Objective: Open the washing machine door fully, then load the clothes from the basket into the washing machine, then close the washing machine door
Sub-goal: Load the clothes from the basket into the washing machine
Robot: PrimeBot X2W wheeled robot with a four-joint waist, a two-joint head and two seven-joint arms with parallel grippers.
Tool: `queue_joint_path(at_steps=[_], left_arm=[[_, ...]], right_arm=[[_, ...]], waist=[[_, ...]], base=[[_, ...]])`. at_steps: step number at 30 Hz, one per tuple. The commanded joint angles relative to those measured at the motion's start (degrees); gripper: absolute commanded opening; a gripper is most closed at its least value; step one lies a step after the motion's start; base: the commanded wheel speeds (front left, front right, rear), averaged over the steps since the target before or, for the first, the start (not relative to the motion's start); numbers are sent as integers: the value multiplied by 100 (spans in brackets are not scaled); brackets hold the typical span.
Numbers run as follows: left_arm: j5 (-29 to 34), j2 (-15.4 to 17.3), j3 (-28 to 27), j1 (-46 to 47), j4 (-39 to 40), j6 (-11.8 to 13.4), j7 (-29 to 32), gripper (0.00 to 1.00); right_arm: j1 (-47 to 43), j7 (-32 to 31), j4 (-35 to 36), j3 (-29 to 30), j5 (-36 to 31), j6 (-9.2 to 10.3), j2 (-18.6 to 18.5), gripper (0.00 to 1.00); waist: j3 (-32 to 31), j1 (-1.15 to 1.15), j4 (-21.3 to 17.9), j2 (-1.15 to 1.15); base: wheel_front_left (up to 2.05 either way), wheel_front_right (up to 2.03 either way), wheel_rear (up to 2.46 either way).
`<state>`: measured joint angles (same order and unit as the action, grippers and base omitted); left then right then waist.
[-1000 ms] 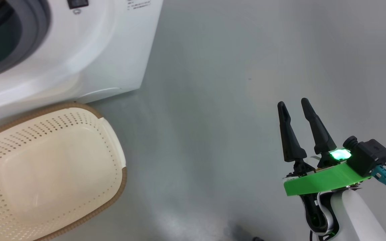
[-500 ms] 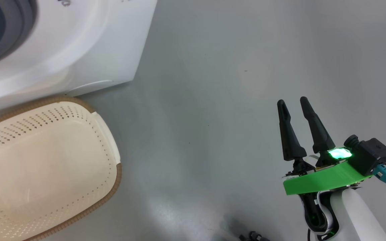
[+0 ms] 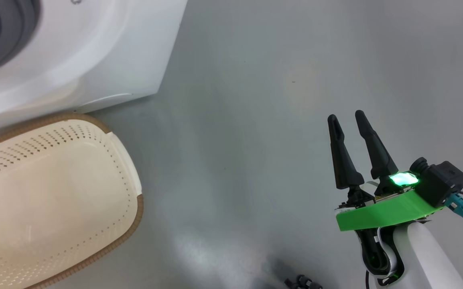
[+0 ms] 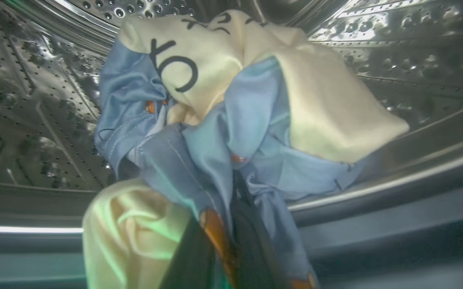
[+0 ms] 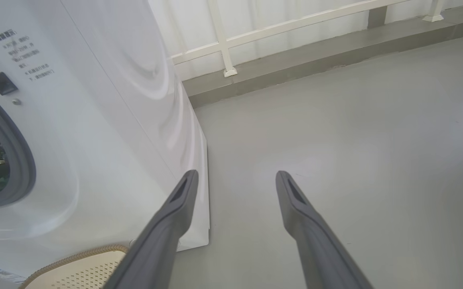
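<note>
Grey floor (image 3: 255, 104) bears white washing machine (image 3: 107, 48); cream basket (image 3: 95, 138) stands just beside machine's front.

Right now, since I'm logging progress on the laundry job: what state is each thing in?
basket: empty, on the floor by the washing machine.
clothes: bunched up inside the drum, gripped.
washing machine: front opening uncovered.
left gripper: shut on the clothes.
right gripper: open, empty, above the floor.
</note>
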<state>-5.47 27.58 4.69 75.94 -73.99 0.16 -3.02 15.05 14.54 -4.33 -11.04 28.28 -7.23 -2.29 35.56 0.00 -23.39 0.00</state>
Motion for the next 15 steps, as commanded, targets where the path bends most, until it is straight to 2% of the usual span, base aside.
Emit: queue_joint_path(at_steps=[1,6,9,15], left_arm=[[110,433,-7,117,84,170,-97,0],[213,542,100,247,139,387,-463,0],[244,561,176,321,246,342,-863,0],[122,437,224,324,189,-42,-999,0]], right_arm=[[-2,46,147,-124,14,-25,-59,100],[-1,46,159,-120,11,-25,-59,100],[10,46,163,-131,17,-25,-59,100],[34,46,178,-155,27,-25,-59,100]], waist=[[30,0,-37,0],[69,0,-61,0],[84,0,-82,0],[93,0,-100,0]], base=[[0,0,0],[0,0,0],[0,0,0],[0,0,0]])
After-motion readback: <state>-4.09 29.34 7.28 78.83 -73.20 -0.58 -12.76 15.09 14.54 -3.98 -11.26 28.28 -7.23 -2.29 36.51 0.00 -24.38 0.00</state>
